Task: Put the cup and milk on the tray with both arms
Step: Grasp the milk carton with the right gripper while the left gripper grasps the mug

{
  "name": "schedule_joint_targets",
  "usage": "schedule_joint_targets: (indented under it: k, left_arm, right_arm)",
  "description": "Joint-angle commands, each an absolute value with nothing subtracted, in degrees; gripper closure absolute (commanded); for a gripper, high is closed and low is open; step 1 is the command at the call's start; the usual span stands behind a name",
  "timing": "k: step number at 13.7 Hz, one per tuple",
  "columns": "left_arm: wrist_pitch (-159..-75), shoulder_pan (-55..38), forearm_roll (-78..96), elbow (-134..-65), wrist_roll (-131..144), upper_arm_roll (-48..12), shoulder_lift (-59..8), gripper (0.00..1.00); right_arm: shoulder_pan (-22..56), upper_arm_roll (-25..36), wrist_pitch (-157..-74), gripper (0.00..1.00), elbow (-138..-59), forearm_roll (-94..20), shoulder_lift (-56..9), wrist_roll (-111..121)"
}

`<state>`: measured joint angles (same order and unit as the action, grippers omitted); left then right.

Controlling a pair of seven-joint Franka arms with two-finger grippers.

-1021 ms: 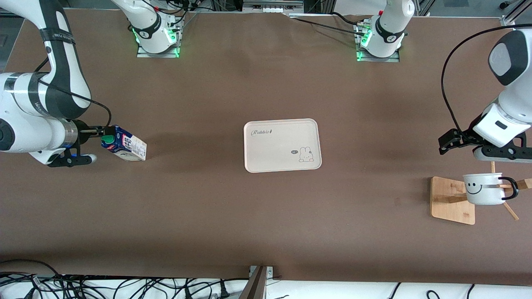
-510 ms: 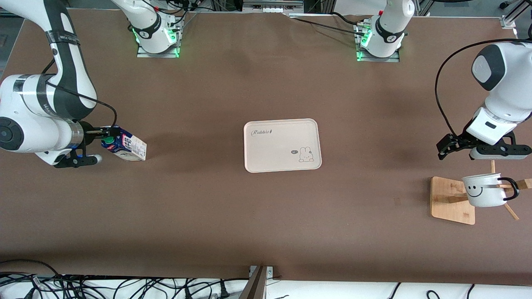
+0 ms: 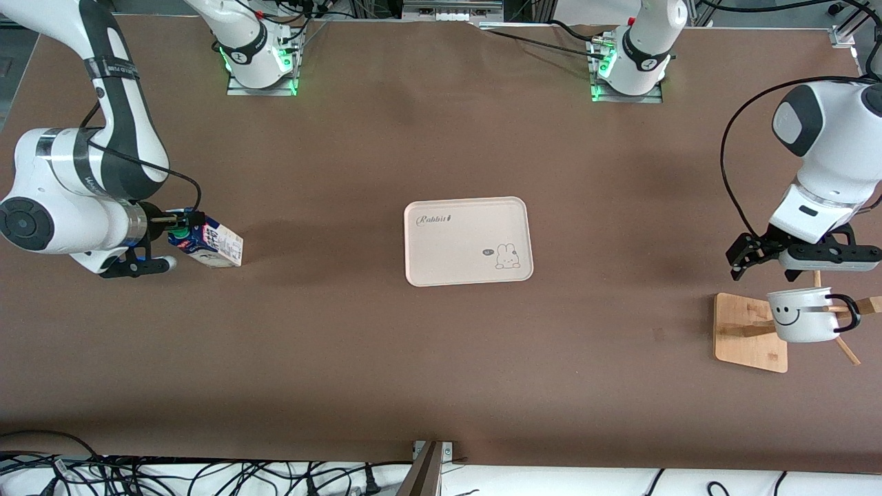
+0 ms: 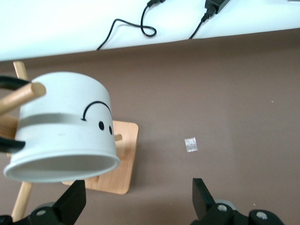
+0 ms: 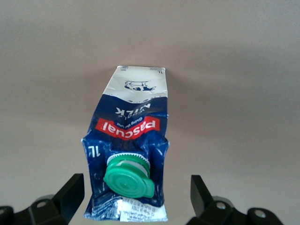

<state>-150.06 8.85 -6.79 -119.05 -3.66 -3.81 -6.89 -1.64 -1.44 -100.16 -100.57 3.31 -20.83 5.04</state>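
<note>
1. Your right gripper (image 3: 180, 220) is at the top of the milk (image 3: 207, 240), which stands on the table toward the right arm's end, well apart from the tray (image 3: 468, 240). In the right wrist view the fingers (image 5: 70, 194) are apart, one on each side of the carton (image 5: 129, 154) with its green cap (image 5: 129, 178) between them — they do not clamp it yet.

2. I judge this pose is chosen so that the fingers can close on the narrow upper part of the carton, which looks a little crushed already and may give under pressure.

3. Your left gripper (image 3: 758, 251) is just above the cup (image 3: 803, 315), toward the left arm's end of the table. The cup hangs by its black handle (image 3: 847, 311) on a peg of the wooden stand (image 3: 750, 332), so it sits tilted. In the left wrist view the fingers (image 4: 72, 204) are apart and hold nothing; the rim of the cup (image 4: 63, 140) is close to them.

4. The tray lies in the middle of the table with nothing on it, so both placements are still to do.

5. Compared with one second ago, the left arm has swung lower and closer to the cup. The right arm has moved slightly further over the milk — cup, milk and tray have not moved.
</note>
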Motion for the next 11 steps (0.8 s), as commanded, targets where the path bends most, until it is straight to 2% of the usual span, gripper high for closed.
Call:
schedule_joint_targets:
  k: [1,2,4,6,10,11]
  left_arm:
    - [-152.2,9.5,-9.2,-119.1,-3.9,-3.8,-8.0,0.00]
    - [-153.8,9.5,-9.3,-119.1,-3.9,-3.8,-8.3,0.00]
    - [-156.4,9.6,-9.5,-119.2,-4.0,-3.6,-9.4,0.00]
    - [-157.3,9.6,-9.5,-119.1,-4.0,-3.3,-10.1,0.00]
    - [-158.4,9.6,-12.3,-119.0,-4.0,-2.3,-10.5,0.00]
    - [-158.4,9.6,-12.3,-119.0,-4.0,-2.3,-10.5,0.05]
  right_arm:
    - [-1.8,-1.8,-100.8,0.00,-101.2,3.2,-20.7,4.9]
    - [-1.8,-1.8,-100.7,0.00,-101.2,3.2,-20.9,5.0]
    - [-1.8,-1.8,-100.7,0.28,-101.2,3.3,-21.0,5.3]
    - [-1.8,-1.8,-100.7,0.39,-101.2,3.3,-21.0,6.1]
    - [-1.8,-1.8,-100.5,0.40,-100.8,3.3,-20.9,6.8]
    - [-1.8,-2.5,-100.4,0.40,-100.5,3.3,-20.7,7.3]
